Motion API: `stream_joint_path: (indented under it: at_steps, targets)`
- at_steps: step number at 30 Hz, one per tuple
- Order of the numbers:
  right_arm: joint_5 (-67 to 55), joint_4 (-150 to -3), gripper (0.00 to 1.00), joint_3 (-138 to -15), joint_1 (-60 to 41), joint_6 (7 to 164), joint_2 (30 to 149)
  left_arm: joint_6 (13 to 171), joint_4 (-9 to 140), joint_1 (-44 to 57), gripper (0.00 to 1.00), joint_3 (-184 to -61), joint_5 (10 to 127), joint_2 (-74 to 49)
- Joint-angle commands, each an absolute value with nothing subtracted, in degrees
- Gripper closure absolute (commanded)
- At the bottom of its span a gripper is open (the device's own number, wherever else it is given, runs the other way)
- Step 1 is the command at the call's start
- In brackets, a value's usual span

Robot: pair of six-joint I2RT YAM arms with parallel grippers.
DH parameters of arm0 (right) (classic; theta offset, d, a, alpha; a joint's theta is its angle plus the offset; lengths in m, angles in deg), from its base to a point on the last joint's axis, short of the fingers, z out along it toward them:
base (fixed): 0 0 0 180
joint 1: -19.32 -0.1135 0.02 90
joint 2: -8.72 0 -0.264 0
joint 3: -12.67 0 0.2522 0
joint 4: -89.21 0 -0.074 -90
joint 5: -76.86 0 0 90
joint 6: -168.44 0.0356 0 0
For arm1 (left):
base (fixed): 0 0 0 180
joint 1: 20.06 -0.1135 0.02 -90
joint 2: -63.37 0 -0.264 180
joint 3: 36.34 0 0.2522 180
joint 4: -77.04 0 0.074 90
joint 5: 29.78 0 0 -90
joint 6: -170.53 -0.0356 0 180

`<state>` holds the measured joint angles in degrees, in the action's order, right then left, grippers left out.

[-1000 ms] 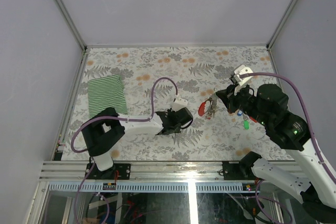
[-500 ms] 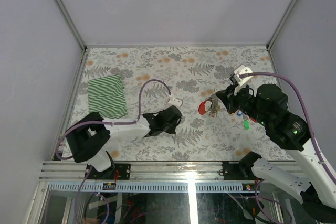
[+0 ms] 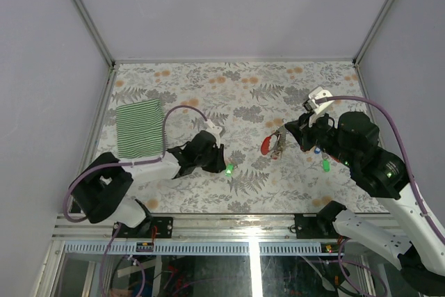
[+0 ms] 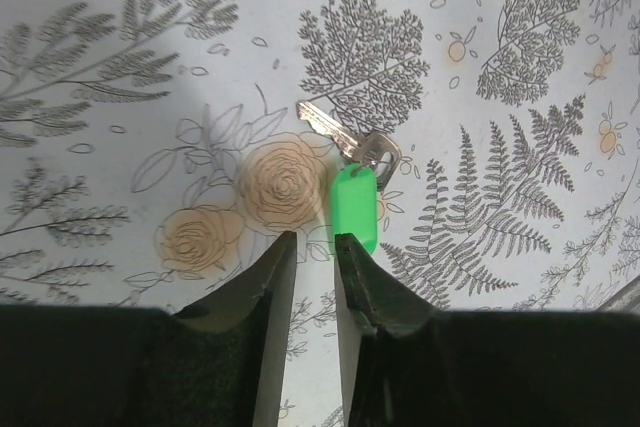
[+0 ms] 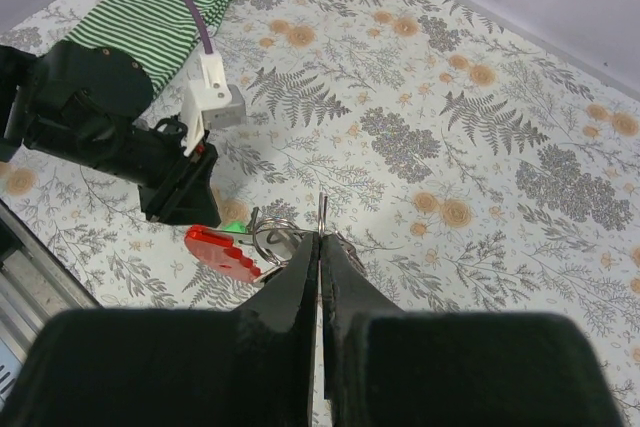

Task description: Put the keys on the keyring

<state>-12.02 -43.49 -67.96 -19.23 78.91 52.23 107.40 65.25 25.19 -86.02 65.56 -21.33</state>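
A green-headed key [image 4: 352,209] lies flat on the floral table, its metal blade [image 4: 330,127] pointing away. My left gripper [image 4: 315,239] stands slightly open just behind it, with nothing between the fingers; the right fingertip [image 4: 350,252] overlaps the green head's near edge. From above, this key [image 3: 229,169] sits just right of the left gripper [image 3: 220,164]. My right gripper [image 5: 320,237] is shut on the keyring [image 5: 270,239], whose wire loops and red tag [image 5: 222,252] hang left of the jaws. In the top view the keyring [image 3: 277,142] hangs off the right gripper [image 3: 286,133] above the table.
A green striped cloth [image 3: 141,127] lies at the left of the table. More keys lie beside the right arm, one with a green head [image 3: 325,165] and one with a blue head [image 3: 317,149]. Grey walls enclose the table [image 3: 229,85].
The left arm has drawn back to the left, and the green key now lies bare on the table just ahead of its fingers. The right arm and keyring have barely moved.
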Motion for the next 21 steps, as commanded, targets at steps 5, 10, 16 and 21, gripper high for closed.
stream_joint_path:
  at_steps: [5, 10, 16, 21]
  targets:
    - [-11.4, -48.0, 1.0, -68.1, -19.0, 79.0, 51.8, 102.6, 66.3, 24.0, 0.64, -86.0, 64.3, -15.1]
    - [-11.0, -47.9, 1.0, -68.3, -19.0, 79.1, 52.1, 96.2, 68.7, 24.2, 0.59, -88.9, 70.8, -15.8]
    - [-10.9, -46.5, 1.0, -69.0, -19.0, 79.4, 52.0, 82.6, 63.9, 23.7, 0.56, -96.5, 81.9, -21.4]
    - [-10.9, -45.8, 1.0, -69.3, -19.0, 79.6, 51.4, 71.5, 55.9, 20.0, 0.56, -104.2, 95.4, -27.5]
